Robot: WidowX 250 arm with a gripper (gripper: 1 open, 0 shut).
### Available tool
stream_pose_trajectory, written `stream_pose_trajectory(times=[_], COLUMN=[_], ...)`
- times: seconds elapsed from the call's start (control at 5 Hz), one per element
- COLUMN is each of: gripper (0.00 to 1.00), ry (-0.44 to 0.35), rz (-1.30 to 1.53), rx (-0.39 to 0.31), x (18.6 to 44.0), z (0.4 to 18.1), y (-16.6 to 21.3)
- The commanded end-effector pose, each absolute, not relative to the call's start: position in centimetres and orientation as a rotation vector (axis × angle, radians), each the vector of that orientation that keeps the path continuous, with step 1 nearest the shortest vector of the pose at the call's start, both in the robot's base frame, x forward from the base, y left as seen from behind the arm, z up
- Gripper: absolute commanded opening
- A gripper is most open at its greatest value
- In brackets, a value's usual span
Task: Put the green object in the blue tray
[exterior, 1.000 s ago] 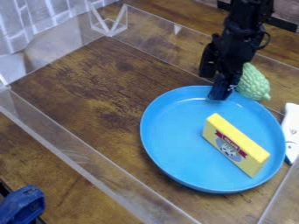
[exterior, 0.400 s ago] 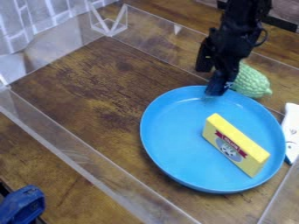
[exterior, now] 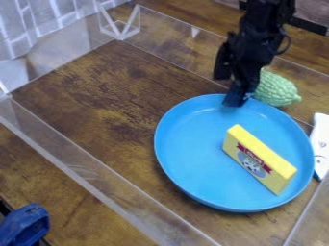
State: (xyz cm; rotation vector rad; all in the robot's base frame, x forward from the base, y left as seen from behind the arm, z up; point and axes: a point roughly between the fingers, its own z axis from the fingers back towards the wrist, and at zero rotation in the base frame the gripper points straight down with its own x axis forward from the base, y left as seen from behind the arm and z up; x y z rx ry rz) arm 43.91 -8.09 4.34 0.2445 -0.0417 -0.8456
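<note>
The blue tray (exterior: 193, 144) is a large round plate on the wooden table, at the right of the camera view. The green object (exterior: 278, 89), a small bumpy pale-green lump, lies on the wood just beyond the tray's far rim. My black gripper (exterior: 238, 88) hangs over that far rim, right beside the green object on its left. Its fingers point down and stand apart, with a gap between them. Nothing shows between them.
A yellow block with a label (exterior: 259, 157) lies inside the tray on its right half. A white object (exterior: 320, 142) sits at the right edge. Clear acrylic walls (exterior: 77, 125) fence the table. Something blue (exterior: 22, 227) is at the bottom left.
The gripper has shifted slightly left and up, and the green object has moved and turned a little too. The tray and the yellow block have not moved.
</note>
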Motion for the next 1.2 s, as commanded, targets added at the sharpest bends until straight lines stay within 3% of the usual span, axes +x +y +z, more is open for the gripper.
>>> stream_pose_trajectory(times=[0.0, 1.0], gripper=[1.0, 1.0], ry=[-0.212, -0.31], rz=[-0.853, -0.846], rx=[0.272, 0.317], x=[44.57, 44.48], z=[9.69, 9.99], y=[-9.5, -9.79])
